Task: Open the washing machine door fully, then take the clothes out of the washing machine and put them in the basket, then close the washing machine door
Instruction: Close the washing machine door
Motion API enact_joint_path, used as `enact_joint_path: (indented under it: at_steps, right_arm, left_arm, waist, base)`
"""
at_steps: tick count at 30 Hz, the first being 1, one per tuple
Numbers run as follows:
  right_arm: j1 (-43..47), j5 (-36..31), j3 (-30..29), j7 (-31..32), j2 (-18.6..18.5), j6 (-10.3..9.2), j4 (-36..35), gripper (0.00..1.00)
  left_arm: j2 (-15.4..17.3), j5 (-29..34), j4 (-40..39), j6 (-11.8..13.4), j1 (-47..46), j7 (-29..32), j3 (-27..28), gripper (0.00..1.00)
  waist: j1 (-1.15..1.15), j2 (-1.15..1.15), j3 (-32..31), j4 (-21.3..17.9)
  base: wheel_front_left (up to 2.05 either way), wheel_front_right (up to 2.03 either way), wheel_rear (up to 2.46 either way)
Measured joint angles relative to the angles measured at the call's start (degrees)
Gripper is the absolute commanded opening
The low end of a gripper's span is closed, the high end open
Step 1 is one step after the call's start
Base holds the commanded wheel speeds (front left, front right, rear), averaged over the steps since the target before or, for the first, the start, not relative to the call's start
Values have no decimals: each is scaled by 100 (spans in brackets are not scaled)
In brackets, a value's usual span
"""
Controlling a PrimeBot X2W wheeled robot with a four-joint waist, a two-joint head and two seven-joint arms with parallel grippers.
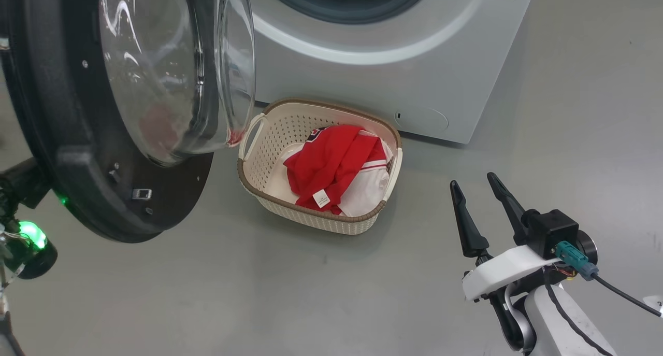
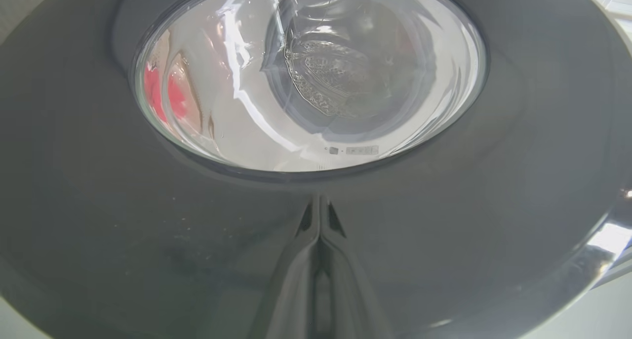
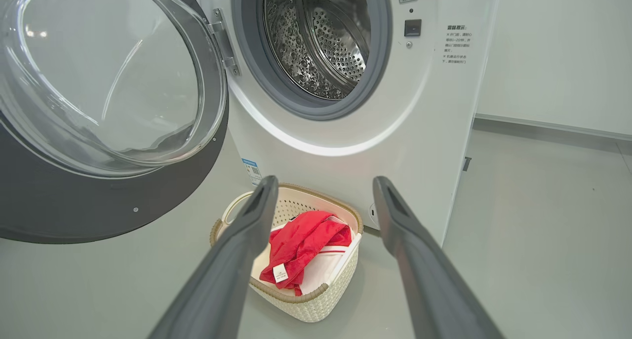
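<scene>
red-and-white jersey clothes (image 1: 336, 161) lie in the cream perforated plastic basket (image 1: 311, 218).
left gripper (image 2: 320, 206) pressed together at the open round black-rimmed glass door (image 2: 148, 240); right gripper (image 1: 472, 179) spread, empty.

You're in a laundry spot, but it doesn't look homey, more like a bare test or demo room, though you can't tell for sure. What gives it away: a big white front-loading washing machine (image 3: 419, 146) with a perforated steel drum (image 3: 335, 43) stands on a smooth, plain grey floor (image 3: 543, 240). There's a blank white wall (image 3: 558, 48) and a grey skirting strip (image 3: 543, 127) off to one side. The large round door (image 1: 52, 112) with its glossy black rim hangs open. A small cream perforated plastic basket (image 1: 311, 218) with a brown woven-look rim sits on the floor just in front, holding red-and-white jersey-like clothes (image 1: 331, 161). There's a printed notice sticker (image 3: 456, 45) on the machine's front too.
</scene>
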Motion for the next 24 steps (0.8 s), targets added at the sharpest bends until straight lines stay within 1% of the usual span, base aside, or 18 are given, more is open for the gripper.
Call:
enact_joint_path:
  at_steps: [7, 13, 19, 24]
  right_arm:
    - [3, 0, 29, -25, 13, 4, 2, 100]
    - [21, 0, 52, -26, 22, 5, 2, 100]
    - [20, 0, 101, -26, 46, 5, -19, 100]
    - [20, 0, 91, -26, 51, 5, -27, 100]
  left_arm:
    - [-214, -34, -267, -51, 169, 209, -30, 0]
    - [-474, -103, -509, -75, 292, 363, -49, 0]
    - [-658, -197, -798, -86, 422, 457, -30, 0]
    - [-903, -349, -1010, -86, 473, 510, -27, 0]
  waist:
    - [0, 0, -100, -18]
    - [0, 0, -128, -59]
    - [0, 0, -97, -176]
    - [0, 0, -48, -295]
  base:
    - [0, 0, 0]
    - [0, 0, 0]
    - [0, 0, 0]
    - [0, 0, 0]
